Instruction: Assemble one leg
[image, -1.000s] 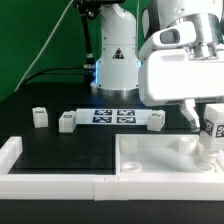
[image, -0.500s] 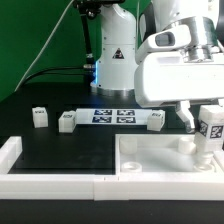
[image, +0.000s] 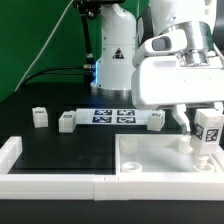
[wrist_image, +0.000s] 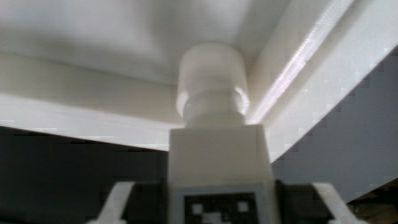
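Note:
My gripper (image: 204, 128) is shut on a leg (image: 209, 130), a small white block with a black-and-white tag, at the exterior view's right. It holds the leg upright over the near right corner of the large white square part (image: 160, 160), the leg's round peg end down by the part's surface. In the wrist view the leg (wrist_image: 221, 170) fills the middle between my fingers (wrist_image: 121, 203), its round peg (wrist_image: 215, 88) pointing at the white part's inner corner (wrist_image: 107, 90). Three more legs (image: 39, 117) (image: 66, 121) (image: 157, 120) stand on the black table.
The marker board (image: 112, 116) lies on the table between the loose legs. A white raised rim (image: 50, 185) runs along the front and the exterior view's left. The arm's white base (image: 115, 60) stands behind.
My gripper with the leg has shifted slightly toward the exterior view's left and lowered a little, so the leg stands more upright over the part's corner.

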